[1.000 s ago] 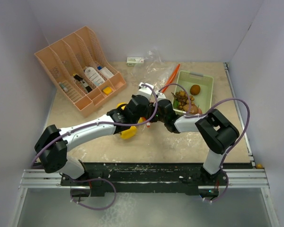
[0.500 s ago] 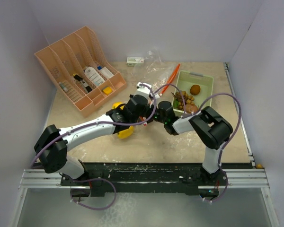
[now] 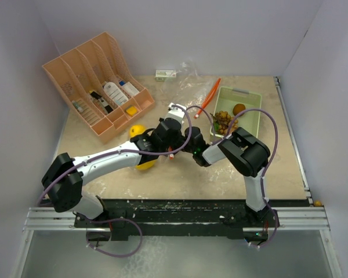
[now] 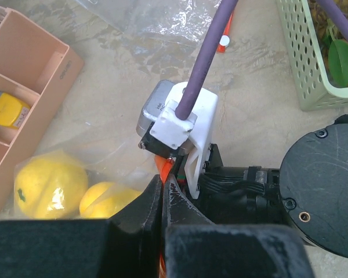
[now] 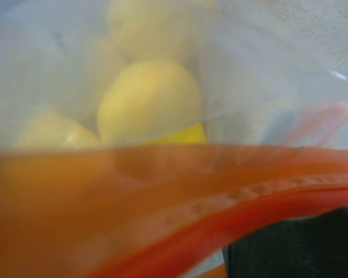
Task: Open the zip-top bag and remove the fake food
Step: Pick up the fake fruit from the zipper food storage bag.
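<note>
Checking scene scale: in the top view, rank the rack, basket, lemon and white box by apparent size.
1. Rack
2. Basket
3. Lemon and white box: too alike to rank.

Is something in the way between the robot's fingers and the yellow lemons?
Yes. The lemons sit inside the clear bag, so its plastic is in the way. The left gripper pinches the orange zip strip, and the right wrist view sees lemons only through plastic.
</note>
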Controlling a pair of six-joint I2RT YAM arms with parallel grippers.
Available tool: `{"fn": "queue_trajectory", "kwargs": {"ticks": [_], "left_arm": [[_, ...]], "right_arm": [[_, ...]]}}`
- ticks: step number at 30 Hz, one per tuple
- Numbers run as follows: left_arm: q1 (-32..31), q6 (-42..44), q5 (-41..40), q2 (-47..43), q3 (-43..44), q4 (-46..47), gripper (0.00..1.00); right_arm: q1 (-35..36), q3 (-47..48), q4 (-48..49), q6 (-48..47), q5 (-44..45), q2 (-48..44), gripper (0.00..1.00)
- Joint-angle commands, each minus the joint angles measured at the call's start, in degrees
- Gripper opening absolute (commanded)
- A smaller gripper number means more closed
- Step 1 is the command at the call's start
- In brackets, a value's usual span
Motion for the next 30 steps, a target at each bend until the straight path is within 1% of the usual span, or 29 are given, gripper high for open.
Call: {"fn": "queue_trajectory", "kwargs": {"ticks": [1, 5, 9, 10, 12, 13, 14, 16, 17, 19, 21, 23, 26, 30], "left_arm": [[0.19, -0.43, 0.34, -2.59, 0.04, 4.06, 0.00], [0.24, -0.48, 0.30, -2.53, -0.21, 4.21, 0.00], [0.47, -0.63, 0.13, -2.58, -0.43, 4.16, 0.00], [0.42, -0.77, 0.15, -2.63, -0.53, 4.15, 0.00], [0.50, -0.86, 0.06, -2.88, -0.50, 3.94, 0.00], [0.52, -0.85, 0.04, -3.02, -0.61, 3.82, 0.00], [0.52, -0.95, 0.08, -3.22, -0.71, 3.69, 0.00], [0.50, -1.16, 0.28, -3.69, -0.83, 3.63, 0.00], [0.51, -1.33, 0.47, -3.85, -0.88, 3.50, 0.00], [0.50, -2.02, 1.31, -4.17, -1.12, 3.29, 0.00], [0.51, -3.05, 2.86, -4.32, -1.27, 3.26, 0.00], [0.52, -4.14, 5.04, -4.25, -1.31, 3.38, 0.00], [0.50, -5.07, 7.65, -4.11, -1.22, 3.74, 0.00], [0.51, -4.70, 7.27, -4.23, -0.97, 3.65, 0.00]], "right_arm": [[0.58, -0.41, 1.47, -2.82, 2.51, -1.62, 0.44], [0.57, -2.83, 1.99, -3.00, 3.39, -4.82, 0.19], [0.50, -5.21, 3.66, -2.01, 2.34, -7.87, 0.01], [0.57, -5.67, 4.20, -1.74, 2.18, -8.43, 0.00], [0.51, -5.46, 4.45, -1.91, 1.90, -8.86, 0.01], [0.57, -4.89, 4.42, -2.10, 1.81, -8.63, 0.07], [0.58, -4.18, 4.28, -2.13, 1.65, -8.11, 0.19], [0.57, -2.28, 4.95, -1.32, -0.02, -6.33, 0.49], [0.62, -1.28, 5.80, -0.50, -0.91, -5.38, 0.60], [0.78, 1.16, 6.59, 0.35, -1.63, -3.67, 0.73], [1.12, 4.05, 5.41, -0.35, -0.78, -1.58, 0.82], [1.24, 6.89, 5.01, -0.42, -0.89, 1.06, 0.87], [1.69, 10.23, 4.62, 0.46, -1.74, 4.81, 0.88], [2.64, 12.23, 3.03, 0.42, -0.83, 7.45, 0.86]]}}
